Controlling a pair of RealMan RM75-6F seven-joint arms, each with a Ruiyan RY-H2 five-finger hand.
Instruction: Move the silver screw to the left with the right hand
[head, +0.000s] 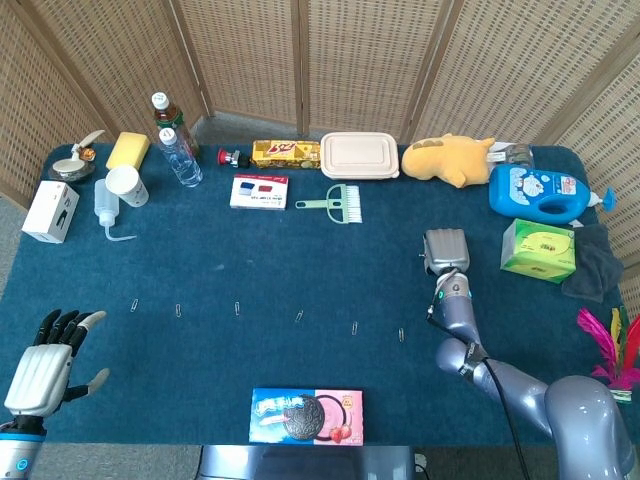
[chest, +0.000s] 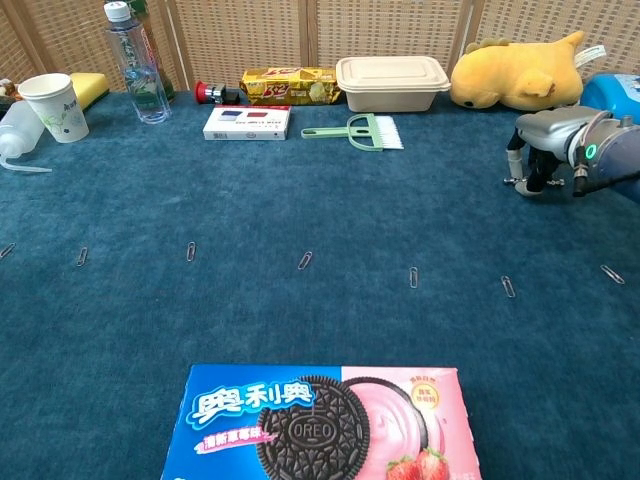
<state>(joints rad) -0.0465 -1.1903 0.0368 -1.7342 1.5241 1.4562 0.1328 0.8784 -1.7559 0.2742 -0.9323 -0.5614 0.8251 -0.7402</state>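
Seven clips (chest: 305, 260) lie in a row across the blue table (head: 250, 250), seen from the chest. Two bottles (head: 178, 150), one cup (head: 126, 184), one squeeze bottle (head: 104, 200), one sponge (head: 127, 150) and one white box (head: 52, 210) stand at the far left. One card box (head: 259, 191), one brush (head: 336, 203), one lidded tray (head: 359, 155) and one plush toy (head: 452, 158) sit along the back. One cookie box (chest: 320, 420) lies at the front edge.

One screw (chest: 509, 181), small and silver, rests on the cloth at the fingertips (chest: 513, 160) of the right hand (chest: 545, 140), on its left side. The fingers point down; whether they pinch the screw cannot be told. The left hand (head: 50, 350) hangs at the near left corner, fingers spread, holding nothing.
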